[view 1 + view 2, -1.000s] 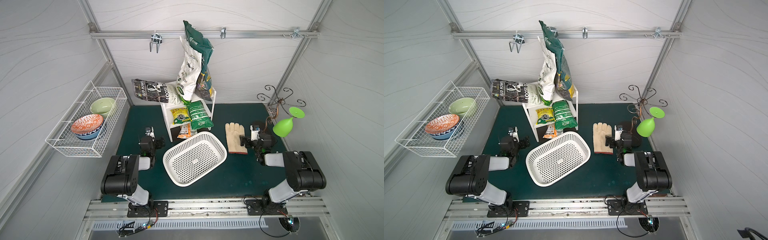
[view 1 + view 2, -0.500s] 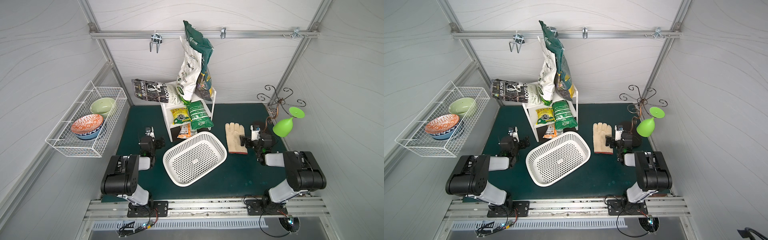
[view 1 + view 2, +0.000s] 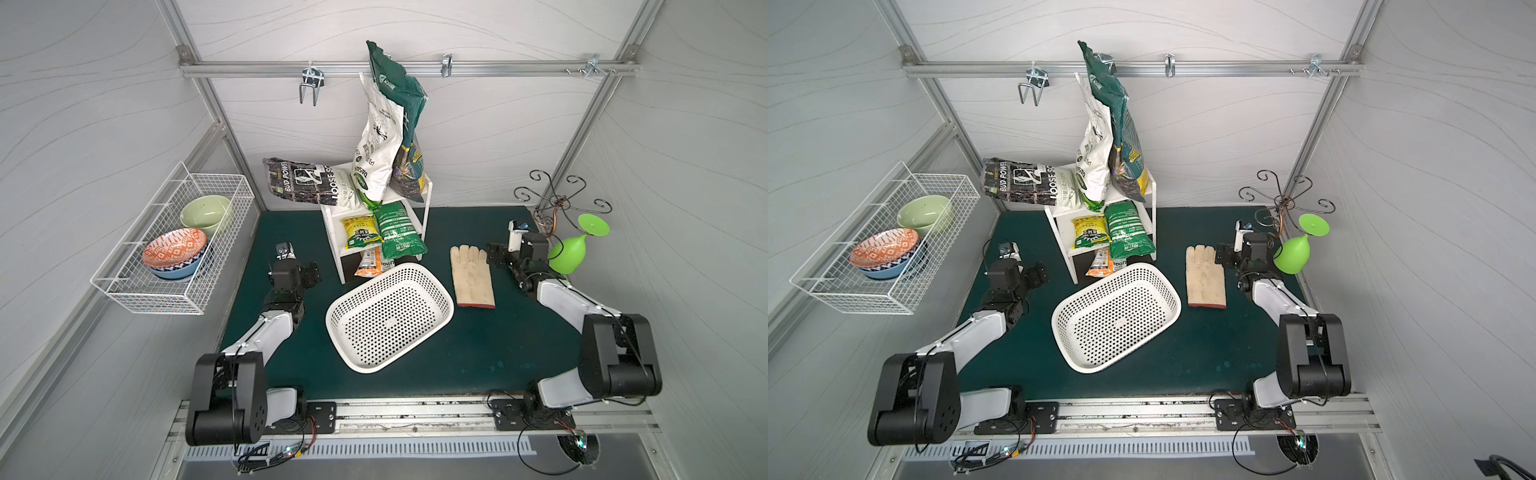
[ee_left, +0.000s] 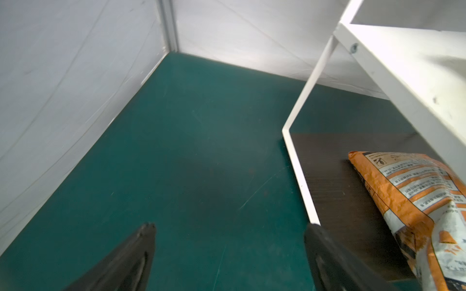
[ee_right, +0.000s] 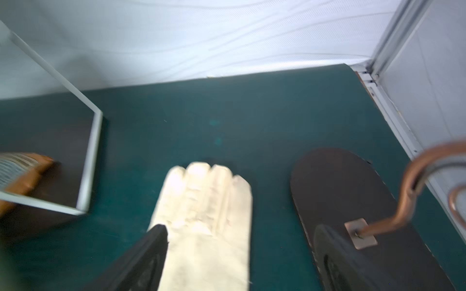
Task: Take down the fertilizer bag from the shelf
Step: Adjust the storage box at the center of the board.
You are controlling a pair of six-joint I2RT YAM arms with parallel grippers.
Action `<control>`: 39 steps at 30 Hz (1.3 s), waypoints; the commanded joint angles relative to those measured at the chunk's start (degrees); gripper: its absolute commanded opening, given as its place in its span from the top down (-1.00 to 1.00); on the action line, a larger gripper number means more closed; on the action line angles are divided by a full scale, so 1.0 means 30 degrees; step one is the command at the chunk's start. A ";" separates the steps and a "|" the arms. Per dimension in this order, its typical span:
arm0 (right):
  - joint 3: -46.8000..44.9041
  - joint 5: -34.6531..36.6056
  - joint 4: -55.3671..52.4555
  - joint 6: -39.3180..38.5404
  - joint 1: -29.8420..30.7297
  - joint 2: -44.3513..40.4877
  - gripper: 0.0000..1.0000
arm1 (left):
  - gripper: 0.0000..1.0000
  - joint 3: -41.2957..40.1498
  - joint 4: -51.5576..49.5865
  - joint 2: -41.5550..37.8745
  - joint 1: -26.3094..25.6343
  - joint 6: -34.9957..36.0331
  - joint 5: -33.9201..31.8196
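The white shelf [image 3: 331, 232] [image 3: 1059, 232] stands at the back middle of the green mat. A tall white bag [image 3: 376, 153] and a dark green bag [image 3: 409, 124] stand on its top board, with a black soil bag [image 3: 303, 187] lying beside them. A yellow bag [image 3: 360, 232] and a green bag [image 3: 399, 230] lean on the middle tier. An orange bag [image 3: 370, 264] [image 4: 413, 191] lies on the dark bottom panel. My left gripper [image 3: 311, 276] [image 4: 230, 228] is open over bare mat, left of the shelf. My right gripper [image 3: 494, 255] [image 5: 242, 229] is open and empty beside a glove.
A white perforated basket [image 3: 340, 328] sits in front of the shelf. A cream glove [image 3: 471, 276] [image 5: 206, 214] lies right of it. A curled metal stand [image 3: 557, 199] with a green goblet [image 3: 569, 253] is close behind my right arm. A wire basket [image 3: 232, 232] with bowls hangs on the left wall.
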 commanded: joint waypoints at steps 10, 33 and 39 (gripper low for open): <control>0.2904 -0.4381 -1.4158 0.2417 0.7328 -0.1297 -0.62 | -0.77 0.0099 -0.5174 -0.3865 -0.1508 -0.4252 0.2846; 0.2783 -0.1565 -0.9473 0.0300 0.8527 0.3610 0.32 | -0.79 -0.1332 -0.0867 -0.3455 -0.1479 -0.6037 0.3702; 0.1877 -0.0852 -1.0648 0.0848 0.8523 0.2707 0.47 | -0.79 -0.1319 -0.0956 -0.3332 -0.1479 -0.6211 0.3618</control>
